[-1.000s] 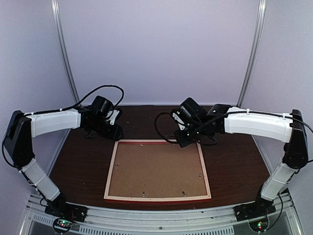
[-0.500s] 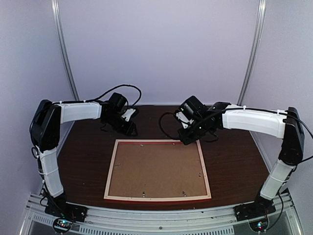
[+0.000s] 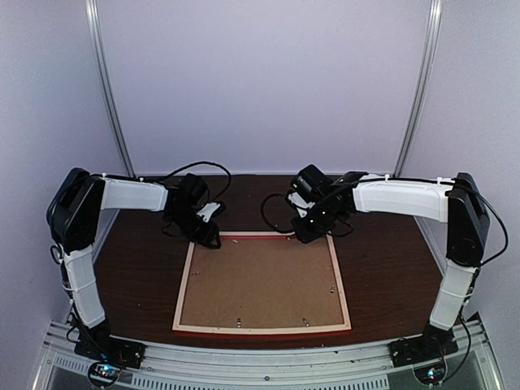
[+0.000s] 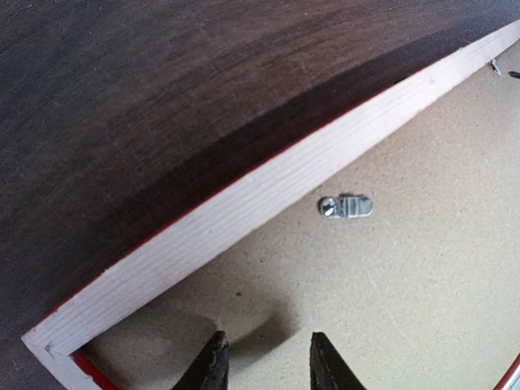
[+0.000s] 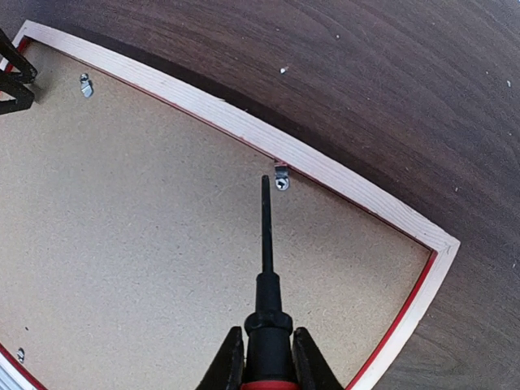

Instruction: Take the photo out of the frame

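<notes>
The frame (image 3: 185,284) lies face down on the table, pale wood rim up and red showing at its edges. A plain brown backing board (image 3: 260,280) fills it, so the photo is hidden. My left gripper (image 4: 264,357) hovers just inside the frame's far left corner, open, with nothing between its fingers; a small metal clip (image 4: 347,206) lies just ahead of it. My right gripper (image 5: 268,357) is shut on a screwdriver (image 5: 266,244) with a black shaft and red handle. Its tip sits just short of a metal clip (image 5: 281,178) at the far rim (image 5: 244,126).
Several more small metal clips hold the board, one near the far left corner (image 5: 84,84) and others along the near and right edges (image 3: 304,320). Dark wood table (image 3: 390,260) surrounds the frame. Both arms' cables (image 3: 272,213) loop behind the far edge.
My left arm has swung right and down from beyond the frame to its far left corner, its jaws narrowing. The right gripper with the screwdriver has shifted slightly over the far edge.
</notes>
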Action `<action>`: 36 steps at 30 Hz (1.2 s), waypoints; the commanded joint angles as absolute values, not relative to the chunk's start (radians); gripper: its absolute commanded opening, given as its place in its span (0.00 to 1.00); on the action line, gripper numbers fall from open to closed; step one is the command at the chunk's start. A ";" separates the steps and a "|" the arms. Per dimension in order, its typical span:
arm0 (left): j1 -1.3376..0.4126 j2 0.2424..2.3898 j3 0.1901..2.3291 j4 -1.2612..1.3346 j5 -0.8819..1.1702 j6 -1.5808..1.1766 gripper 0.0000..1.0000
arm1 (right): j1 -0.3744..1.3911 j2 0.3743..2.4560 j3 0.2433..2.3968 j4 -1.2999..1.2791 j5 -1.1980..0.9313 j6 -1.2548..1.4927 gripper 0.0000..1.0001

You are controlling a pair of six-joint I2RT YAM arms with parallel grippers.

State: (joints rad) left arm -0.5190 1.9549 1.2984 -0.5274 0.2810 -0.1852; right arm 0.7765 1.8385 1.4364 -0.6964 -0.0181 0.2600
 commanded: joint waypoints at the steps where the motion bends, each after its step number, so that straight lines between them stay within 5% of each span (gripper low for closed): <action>1: -0.526 1.931 1.256 -0.493 0.261 -0.208 0.35 | 0.765 1.842 1.471 -0.720 0.041 0.253 0.00; 36: -0.548 1.923 1.235 -0.458 0.197 -0.230 0.30 | 0.757 1.911 1.465 -0.664 -0.028 0.261 0.00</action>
